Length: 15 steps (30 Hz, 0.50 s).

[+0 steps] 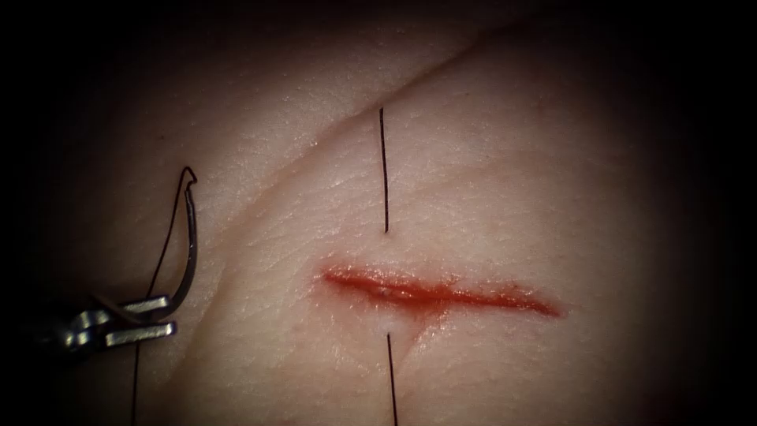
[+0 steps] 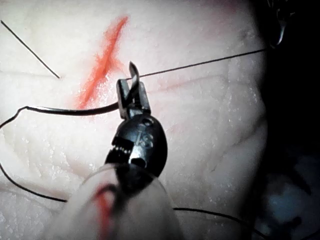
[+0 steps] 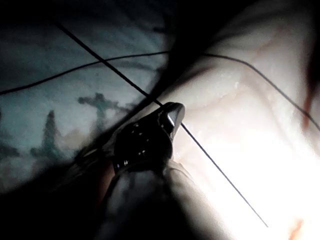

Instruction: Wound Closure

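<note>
Two jaws of our left tool are pinching the curved needle near its pointed end, well to the left of the cut. In the left wrist view our left tool is pressing together across the needle, whose short tip is poking out just past the jaws while the long body is sweeping away to the swaged end, where the thread is joining it. We are holding the needle clear of the tissue; it is not in the tissue.

Moving outward, the thread is entering the skin just on the far side of the cut and is coming out again on the near side, so it is already passing under the cut. Red fluid is lining the cut.

Our right tool is hovering over the edge of the tissue with thread crossing close under its tip; we cannot tell whether its jaws are spread or closed, or whether they are holding anything.

We are judging the risks from here: with the grip so close to the point, the long body could swivel in the jaws, and slack thread could snag on either tool and drag against the tissue.
</note>
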### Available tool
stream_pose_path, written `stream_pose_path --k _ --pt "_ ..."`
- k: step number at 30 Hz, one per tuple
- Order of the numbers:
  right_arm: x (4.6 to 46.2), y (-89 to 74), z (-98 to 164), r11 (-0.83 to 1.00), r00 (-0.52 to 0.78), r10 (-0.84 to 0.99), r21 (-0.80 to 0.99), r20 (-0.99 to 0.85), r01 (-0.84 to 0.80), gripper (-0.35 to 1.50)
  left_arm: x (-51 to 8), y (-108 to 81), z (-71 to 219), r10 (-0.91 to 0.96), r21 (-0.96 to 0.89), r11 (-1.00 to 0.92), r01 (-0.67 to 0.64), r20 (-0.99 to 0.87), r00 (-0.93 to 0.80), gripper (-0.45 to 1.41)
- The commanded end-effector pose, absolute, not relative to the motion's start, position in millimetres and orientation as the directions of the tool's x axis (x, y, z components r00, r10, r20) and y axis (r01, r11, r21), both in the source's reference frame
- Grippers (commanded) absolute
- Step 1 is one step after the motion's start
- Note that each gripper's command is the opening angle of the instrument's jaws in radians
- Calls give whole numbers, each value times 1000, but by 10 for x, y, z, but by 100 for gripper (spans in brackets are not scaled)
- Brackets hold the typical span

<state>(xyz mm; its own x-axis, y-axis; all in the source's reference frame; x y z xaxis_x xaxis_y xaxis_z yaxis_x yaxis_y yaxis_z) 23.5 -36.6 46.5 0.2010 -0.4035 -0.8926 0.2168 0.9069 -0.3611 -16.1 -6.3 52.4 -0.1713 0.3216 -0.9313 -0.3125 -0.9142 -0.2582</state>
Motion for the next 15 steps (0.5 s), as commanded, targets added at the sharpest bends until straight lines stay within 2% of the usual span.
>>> stream_pose_path --k 1,13,14,15 --pt "241 -377 466 904 201 -405 -358 -892 233 -35 -166 -69 529 323 -260 -914 -311 -931 -172 -45" --pt "246 -402 457 903 216 -385 -317 -897 290 -35 -168 -66 528 325 -262 -913 -312 -930 -171 -45" --pt "248 -392 459 922 237 -339 -272 -910 276 32 -168 -66 528 325 -262 -914 -311 -931 -169 -45" --pt "249 -382 462 941 257 -302 -244 -918 233 83 -168 -67 529 324 -262 -914 -311 -931 -169 -45"
